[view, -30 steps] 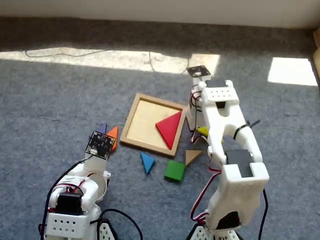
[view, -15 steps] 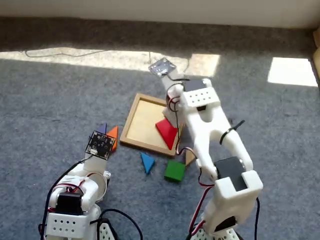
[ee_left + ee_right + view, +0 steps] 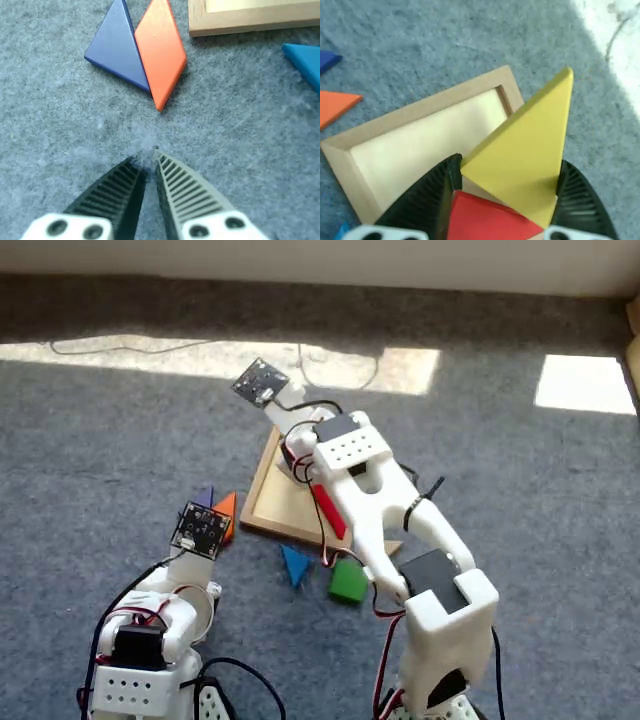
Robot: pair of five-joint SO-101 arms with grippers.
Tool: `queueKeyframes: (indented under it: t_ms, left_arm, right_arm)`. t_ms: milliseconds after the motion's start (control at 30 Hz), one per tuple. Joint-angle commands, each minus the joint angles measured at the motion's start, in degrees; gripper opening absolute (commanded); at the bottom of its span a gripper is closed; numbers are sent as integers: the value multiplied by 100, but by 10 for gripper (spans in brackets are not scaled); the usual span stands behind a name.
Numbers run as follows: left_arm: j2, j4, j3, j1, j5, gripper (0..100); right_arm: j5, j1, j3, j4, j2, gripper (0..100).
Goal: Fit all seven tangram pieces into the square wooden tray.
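My right gripper (image 3: 506, 192) is shut on a yellow triangle (image 3: 530, 150), held over the far part of the square wooden tray (image 3: 415, 116). A red triangle (image 3: 487, 222) lies in the tray just under it. In the high view the right arm (image 3: 350, 455) stretches across the tray (image 3: 258, 502) and covers most of the red triangle (image 3: 331, 512). My left gripper (image 3: 148, 156) is shut and empty, low over the carpet, a short way from the orange parallelogram (image 3: 160, 50) and the dark blue triangle (image 3: 116, 50) that touch each other beside the tray.
On the carpet in front of the tray lie a light blue triangle (image 3: 294, 565), a green square (image 3: 348, 582) and a tan piece (image 3: 392, 546) partly under the right arm. A cable (image 3: 120, 344) runs along the sunlit strip at the back.
The right arm has swung left from the tray's right side to over the tray, carrying the yellow triangle. The left arm has stayed put.
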Motion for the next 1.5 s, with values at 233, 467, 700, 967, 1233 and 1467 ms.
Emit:
queueKeyframes:
  t_ms: [233, 467, 700, 967, 1233, 1467]
  left_arm:
    - [-189, 9, 119, -66, 44, 7]
    - [-189, 9, 119, -66, 44, 7]
    - [-189, 9, 119, -66, 44, 7]
    - [-189, 9, 119, -66, 44, 7]
    - [-189, 9, 119, -66, 44, 7]
    - [-189, 9, 119, -66, 44, 7]
  right_arm:
    - [607, -84, -57, -110, 145, 217]
    - [800, 22, -84, 31, 163, 240]
    - [800, 127, -101, 796, 136, 375]
    - [774, 92, -215, 831, 119, 286]
    - [-404, 119, -875, 813, 136, 9]
    - [-510, 136, -848, 567, 189, 6]
